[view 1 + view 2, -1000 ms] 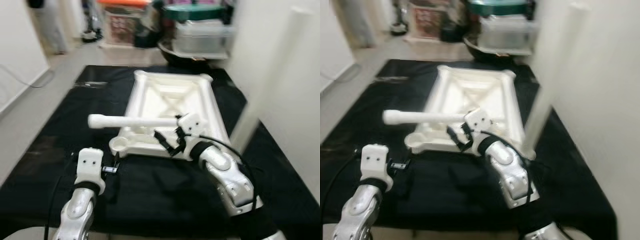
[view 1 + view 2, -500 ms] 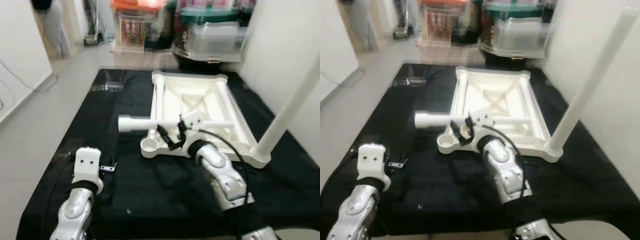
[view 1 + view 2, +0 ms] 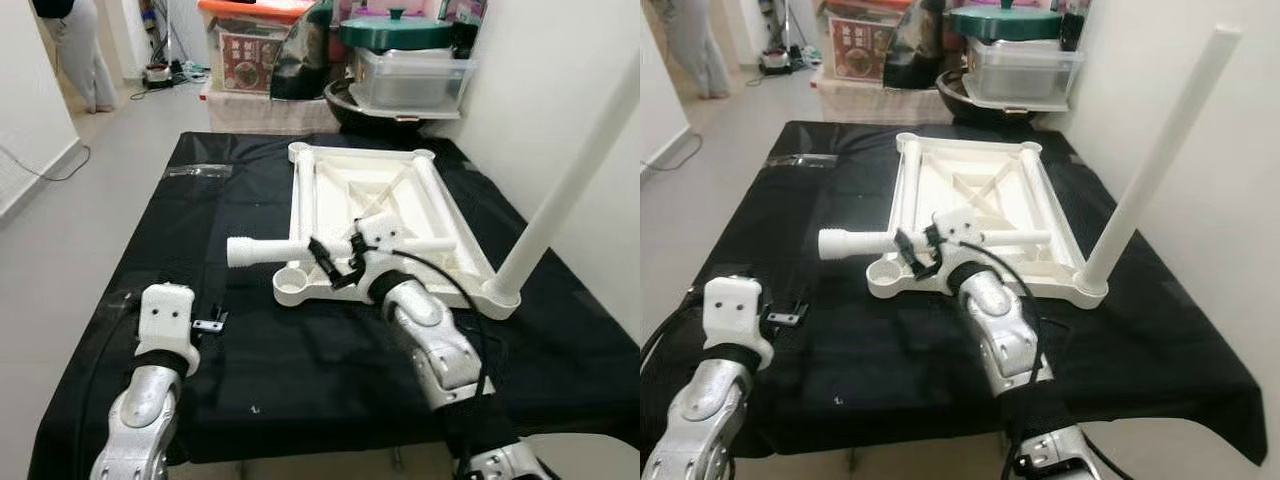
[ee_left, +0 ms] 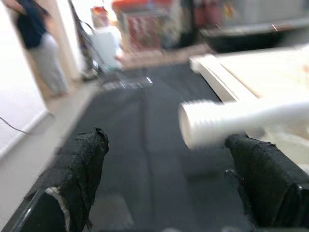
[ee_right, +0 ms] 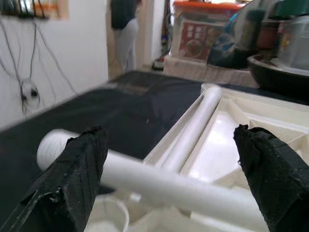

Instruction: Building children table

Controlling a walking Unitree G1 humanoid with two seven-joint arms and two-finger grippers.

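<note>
Upside down on the black-covered desk [image 3: 200, 230], toward its far right part: white tabletop [image 3: 370, 190], ribs and corner sockets facing up. Fitted so far, by the look of it: one upright leg [image 3: 570, 190], standing in the socket at the near right corner of the tabletop. Open and unfilled: the near left socket [image 3: 293, 285] and, as far as can be made out, both far ones. Judged about a quarter done, then, with three legs to go and the flip onto its feet after that.

Across the near end of the tabletop, lying level: a second leg [image 3: 270, 250], threaded end poking out past the left rail, just above and behind the near left socket. Not yet stood up or threaded in. Probably the step in hand.

At the middle of that leg: right claw [image 3: 335, 262], fingers spread wide in its wrist view with the leg crossing between and below them. Hard to tell whether touching the leg or just over it.

Near the desk's front left edge, well apart from the tabletop: left claw [image 3: 210, 322], also spread, holding nothing.

Beyond the desk's far edge: stacked storage boxes [image 3: 410, 75]; farther left, a person [image 3: 70, 50] standing.
</note>
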